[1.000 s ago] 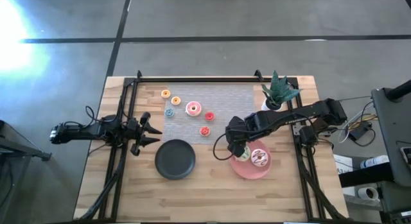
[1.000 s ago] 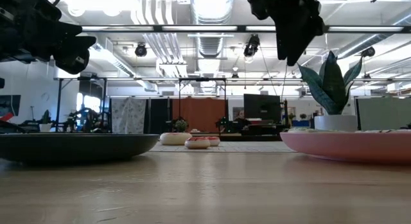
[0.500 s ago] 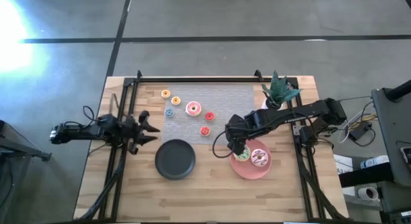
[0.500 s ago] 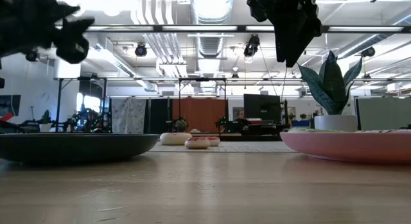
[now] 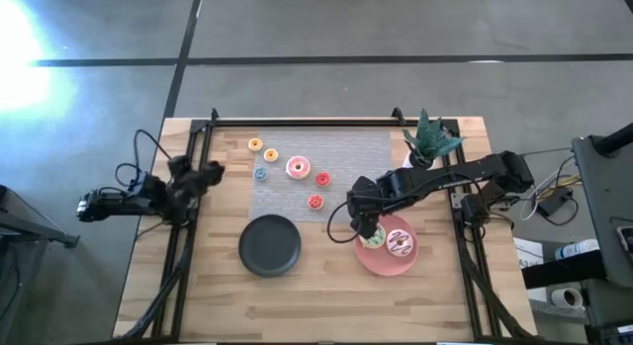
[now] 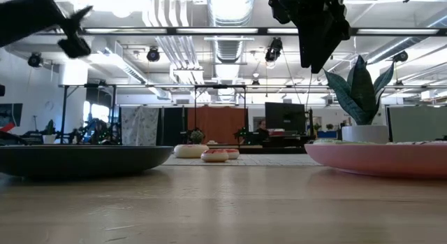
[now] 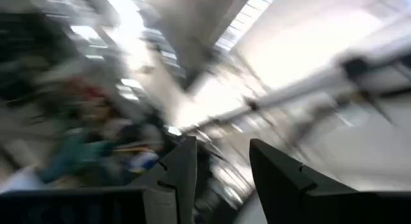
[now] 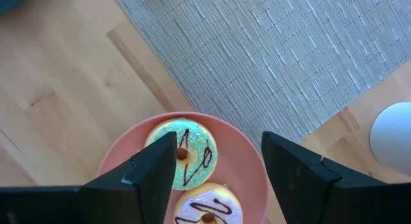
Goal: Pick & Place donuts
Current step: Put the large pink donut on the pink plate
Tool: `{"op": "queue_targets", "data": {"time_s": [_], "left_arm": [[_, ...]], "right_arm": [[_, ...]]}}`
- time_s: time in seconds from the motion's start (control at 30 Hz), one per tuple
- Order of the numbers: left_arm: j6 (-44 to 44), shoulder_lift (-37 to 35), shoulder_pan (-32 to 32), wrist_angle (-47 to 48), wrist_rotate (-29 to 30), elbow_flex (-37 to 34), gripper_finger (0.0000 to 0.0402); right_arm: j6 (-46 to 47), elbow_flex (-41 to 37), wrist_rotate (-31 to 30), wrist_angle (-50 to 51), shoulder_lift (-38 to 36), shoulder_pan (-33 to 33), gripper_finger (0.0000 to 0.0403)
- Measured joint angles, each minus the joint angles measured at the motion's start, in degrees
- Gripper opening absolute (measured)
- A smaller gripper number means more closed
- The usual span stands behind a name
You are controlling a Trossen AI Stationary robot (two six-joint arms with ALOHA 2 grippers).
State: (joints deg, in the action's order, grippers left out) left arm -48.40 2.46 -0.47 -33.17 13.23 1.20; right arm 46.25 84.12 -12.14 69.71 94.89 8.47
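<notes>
My right gripper hangs open over the left side of the pink plate. In the right wrist view its fingers stand on either side of the green donut without touching it. That donut lies flat on the plate beside a white striped donut. On the grey mat lie a pink donut, two orange ones, a blue one and two red ones. My left gripper is open at the table's left edge, raised and pointing up at the ceiling.
A round black plate sits on the wood near the middle, left of the pink plate. A potted plant stands at the mat's far right corner. Black frame rails run along the table's left, right and far sides.
My left gripper has drawn back from beside the black plate toward the table's far left, rising and tipping its fingers upward; its wrist view is blurred from the motion. My right gripper has stayed over the pink plate. No donut has moved.
</notes>
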Motion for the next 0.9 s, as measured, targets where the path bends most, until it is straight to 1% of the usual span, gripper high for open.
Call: {"op": "queue_targets", "data": {"time_s": [0.03,0.07,0.13,0.23,0.3,0.4,0.47,0.57,0.67,0.77,0.83,0.9], "left_arm": [[-2.0,0.6,0.0,2.5,3.1,0.6,0.0119],[-2.8,1.4,0.0,5.4,4.6,1.5,0.0119],[-4.8,3.8,0.1,12.5,5.1,3.4,0.0119],[-10.0,10.3,0.1,21.6,6.4,6.0,0.0119],[-11.5,15.2,0.2,24.6,8.2,7.8,0.0119],[-10.5,21.7,0.7,25.3,9.0,9.7,0.0119],[-8.9,24.7,1.1,25.2,7.7,10.7,0.0119],[-8.5,27.1,1.9,25.2,3.5,11.2,0.0119],[-10.6,29.3,3.6,25.7,2.7,11.2,0.0119],[-11.7,33.0,7.6,27.5,1.4,12.1,0.0119],[-11.7,36.4,11.1,30.8,-2.1,14.2,0.0119],[-11.2,40.4,15.0,34.1,-7.4,17.4,0.0119]], "right_arm": [[0.1,0.0,0.0,0.0,0.0,0.0,0.0219],[0.1,0.0,0.0,0.0,0.0,0.0,0.0219],[0.1,0.0,0.0,0.0,0.0,0.0,0.0219],[0.0,0.0,0.0,-0.2,0.0,-0.3,0.0219],[0.0,0.0,0.0,-0.5,0.0,-1.0,0.0219],[0.1,0.0,0.1,-2.2,0.0,-2.6,0.0219],[0.1,0.0,0.2,-3.4,0.0,-3.8,0.0219],[-0.1,0.0,0.3,-4.7,0.0,-5.6,0.0219],[-2.2,0.0,0.4,-6.6,0.0,-7.3,0.0219],[-3.9,0.0,0.6,-7.9,0.0,-8.8,0.0219],[-4.6,0.0,0.7,-8.0,0.0,-9.6,0.0219],[-5.5,0.0,1.3,-8.0,0.0,-10.1,0.0219]]}}
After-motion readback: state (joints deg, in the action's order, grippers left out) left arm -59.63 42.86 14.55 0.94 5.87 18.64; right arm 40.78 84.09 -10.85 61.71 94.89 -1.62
